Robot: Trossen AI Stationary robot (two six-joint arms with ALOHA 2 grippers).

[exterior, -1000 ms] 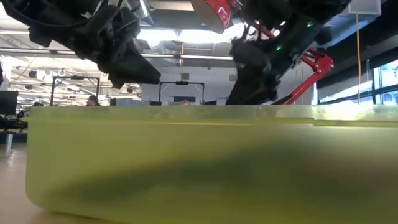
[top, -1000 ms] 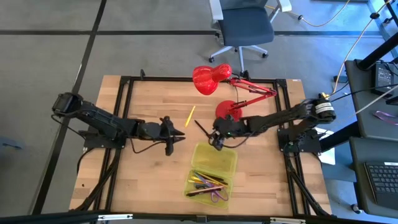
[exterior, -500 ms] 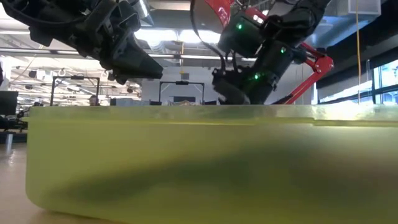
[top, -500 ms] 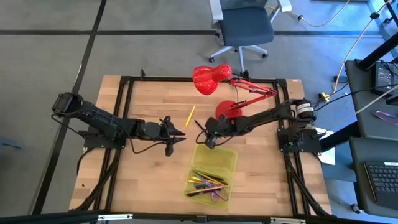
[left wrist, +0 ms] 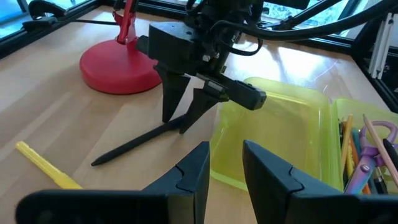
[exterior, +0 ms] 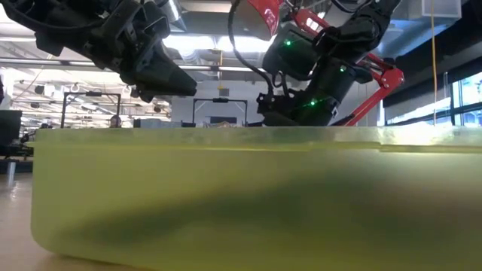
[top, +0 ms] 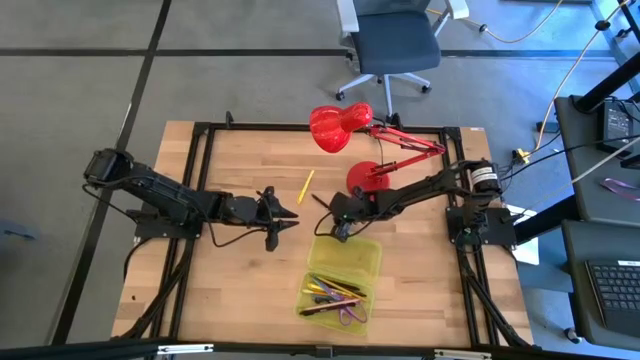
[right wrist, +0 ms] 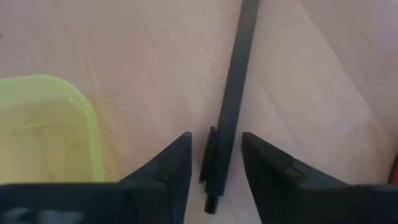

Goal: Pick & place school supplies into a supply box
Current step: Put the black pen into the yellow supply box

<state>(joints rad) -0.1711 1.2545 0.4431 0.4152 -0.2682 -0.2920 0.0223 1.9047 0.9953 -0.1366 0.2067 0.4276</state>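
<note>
A black pen (top: 324,204) lies flat on the wooden table just beyond the yellow-green supply box (top: 340,280). My right gripper (right wrist: 216,168) is open and points down, one finger on each side of the pen's clip end (right wrist: 210,163); it also shows in the left wrist view (left wrist: 178,121). I see no touch. A yellow pencil (top: 306,186) lies farther back. The box's near half (top: 334,298) holds several pens, pencils and purple-handled scissors (left wrist: 378,144); its far half (top: 349,255) is bare. My left gripper (left wrist: 225,168) is open and empty, left of the pen.
A red desk lamp stands behind the pen, its base (top: 367,178) close to my right arm and its shade (top: 340,127) above the table's far side. In the low view the box's wall (exterior: 241,196) fills the foreground. Bare wood (top: 230,290) lies at the near left.
My right gripper has come down, so that its open fingers now straddle the black pen. The pen has stayed where it was.
</note>
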